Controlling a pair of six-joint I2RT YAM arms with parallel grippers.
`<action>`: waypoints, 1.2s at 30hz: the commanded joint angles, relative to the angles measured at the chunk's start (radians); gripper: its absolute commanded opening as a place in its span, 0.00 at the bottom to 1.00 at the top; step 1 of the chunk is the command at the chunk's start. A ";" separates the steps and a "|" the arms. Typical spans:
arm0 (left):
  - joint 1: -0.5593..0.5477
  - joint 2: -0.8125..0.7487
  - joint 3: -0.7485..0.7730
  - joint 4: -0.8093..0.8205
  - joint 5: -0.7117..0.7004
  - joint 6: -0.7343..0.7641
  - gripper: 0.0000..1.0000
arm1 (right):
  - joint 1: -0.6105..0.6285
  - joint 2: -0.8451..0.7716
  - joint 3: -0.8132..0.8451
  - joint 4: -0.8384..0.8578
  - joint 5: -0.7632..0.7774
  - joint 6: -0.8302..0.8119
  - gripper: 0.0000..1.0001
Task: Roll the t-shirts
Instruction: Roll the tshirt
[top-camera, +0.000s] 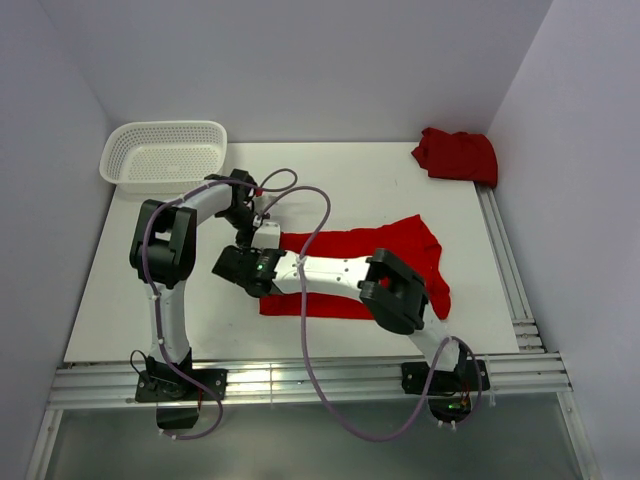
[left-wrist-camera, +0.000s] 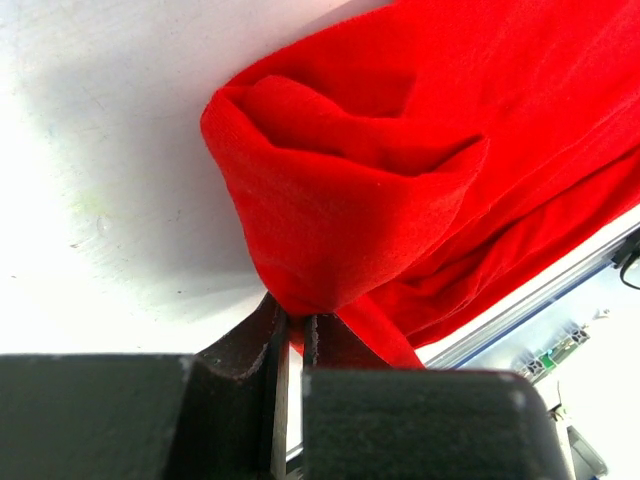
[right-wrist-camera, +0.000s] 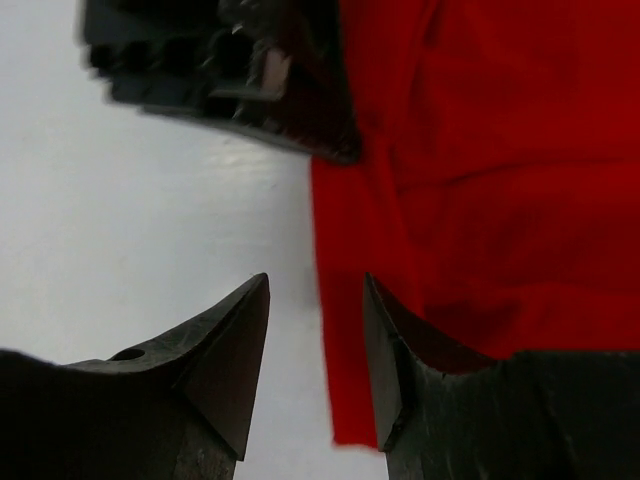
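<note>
One red t-shirt (top-camera: 385, 262) lies spread flat in the middle of the table, and a second t-shirt (top-camera: 457, 155) sits crumpled at the back right. My left gripper (left-wrist-camera: 295, 322) is shut on the spread t-shirt (left-wrist-camera: 400, 180) at its left edge, and the cloth is bunched into a raised fold above the jaws. In the top view the left gripper (top-camera: 262, 226) is at that edge. My right gripper (right-wrist-camera: 315, 285) is open, low over the same edge of the t-shirt (right-wrist-camera: 480, 200), nothing pinched; its arm stretches leftward across the shirt to the left gripper.
A white mesh basket (top-camera: 165, 153) stands at the back left corner. Aluminium rails (top-camera: 510, 270) run along the table's right and near edges. Walls close in on three sides. The left gripper (right-wrist-camera: 250, 80) shows just ahead of my right fingers.
</note>
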 joint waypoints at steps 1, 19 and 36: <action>-0.009 -0.035 0.036 0.048 -0.060 0.003 0.00 | -0.019 0.046 0.099 -0.049 0.087 -0.053 0.49; -0.016 -0.031 0.036 0.041 -0.077 0.001 0.00 | -0.008 0.232 0.248 -0.240 0.058 0.003 0.50; -0.016 0.001 0.077 0.028 -0.065 -0.002 0.00 | 0.061 0.278 0.187 -0.403 -0.041 0.143 0.46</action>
